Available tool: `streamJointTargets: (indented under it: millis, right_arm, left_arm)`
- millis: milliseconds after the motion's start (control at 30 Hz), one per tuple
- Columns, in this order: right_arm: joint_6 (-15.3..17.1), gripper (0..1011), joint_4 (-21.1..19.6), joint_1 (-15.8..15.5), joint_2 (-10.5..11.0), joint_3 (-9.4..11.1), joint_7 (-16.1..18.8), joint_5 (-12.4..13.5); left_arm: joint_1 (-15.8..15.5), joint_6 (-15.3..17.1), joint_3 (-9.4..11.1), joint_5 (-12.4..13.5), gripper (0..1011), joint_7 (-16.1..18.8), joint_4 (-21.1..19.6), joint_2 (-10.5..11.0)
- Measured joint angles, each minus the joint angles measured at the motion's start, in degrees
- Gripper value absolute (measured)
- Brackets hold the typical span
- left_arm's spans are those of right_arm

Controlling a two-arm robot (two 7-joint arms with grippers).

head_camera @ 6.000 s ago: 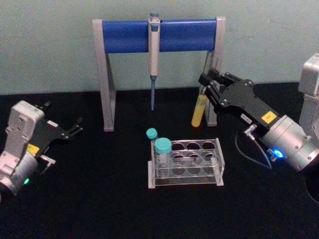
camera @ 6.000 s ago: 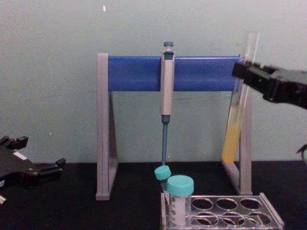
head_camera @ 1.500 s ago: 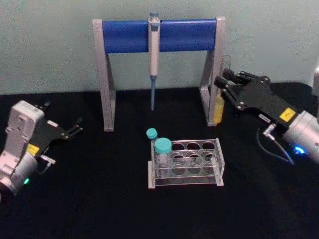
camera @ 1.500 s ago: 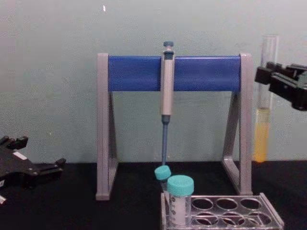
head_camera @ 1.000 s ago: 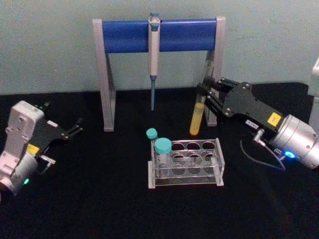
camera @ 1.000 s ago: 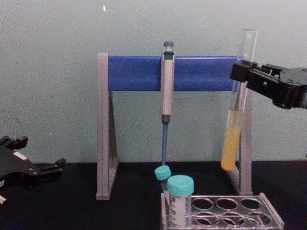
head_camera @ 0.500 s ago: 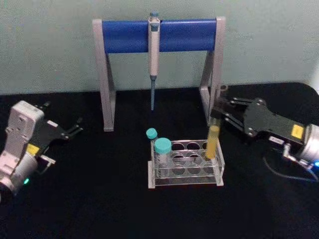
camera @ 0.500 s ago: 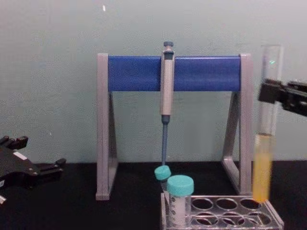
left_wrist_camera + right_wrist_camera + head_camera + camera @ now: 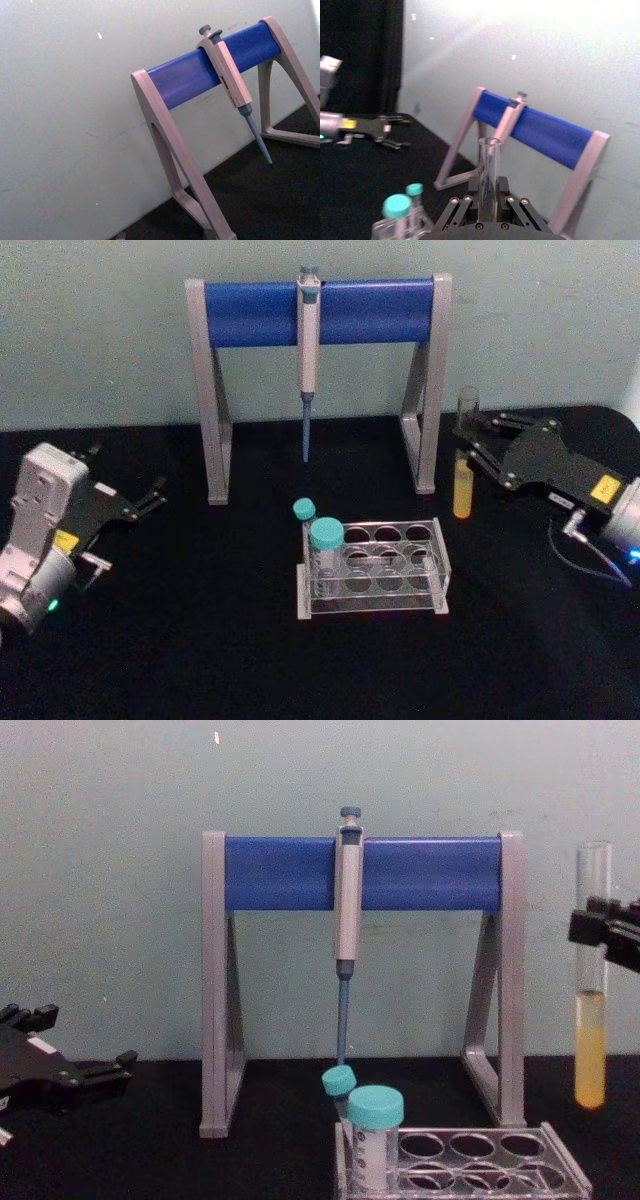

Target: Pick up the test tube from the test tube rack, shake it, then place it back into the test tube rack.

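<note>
On your black tabletop (image 9: 200, 640), the tall grey-legged stand with a blue crossbar (image 9: 260, 312) is at 12 o'clock from the low clear plastic test tube rack (image 9: 437, 560). Your right gripper (image 9: 470, 440) is at 2 o'clock from that rack. Its jaws are closed on the upper part of the long clear glass test tube (image 9: 462, 490), which is held upright, apart from the rack, with yellow liquid in its lower part. Your left gripper (image 9: 150, 495) sits at 9 o'clock, jaws apart and holding nothing.
</note>
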Motion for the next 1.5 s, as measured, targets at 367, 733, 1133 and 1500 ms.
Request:
streamJointTargets:
  millis: [367, 733, 1133, 1500]
  right_arm:
    - [-0.2, 229, 1.3, 1.7, -5.9, -0.2, -4.4, -3.5]
    - [2.2, 228, 0.6, 1.9, -7.4, -0.8, 2.8, 4.2]
    - [3.9, 229, 0.4, 1.3, -3.5, -1.6, 10.4, 11.5]
    - [2.2, 228, 0.9, 0.4, -0.5, -1.5, 8.7, 11.3]
  left_arm:
    - [0.0, 0.0, 0.0, 0.0, 1002, 0.0, 0.0, 0.0]
    - [0.0, 0.0, 0.0, 0.0, 1001, 0.0, 0.0, 0.0]
    - [0.0, 0.0, 0.0, 0.0, 1002, 0.0, 0.0, 0.0]
    - [0.0, 0.0, 0.0, 0.0, 1002, 0.0, 0.0, 0.0]
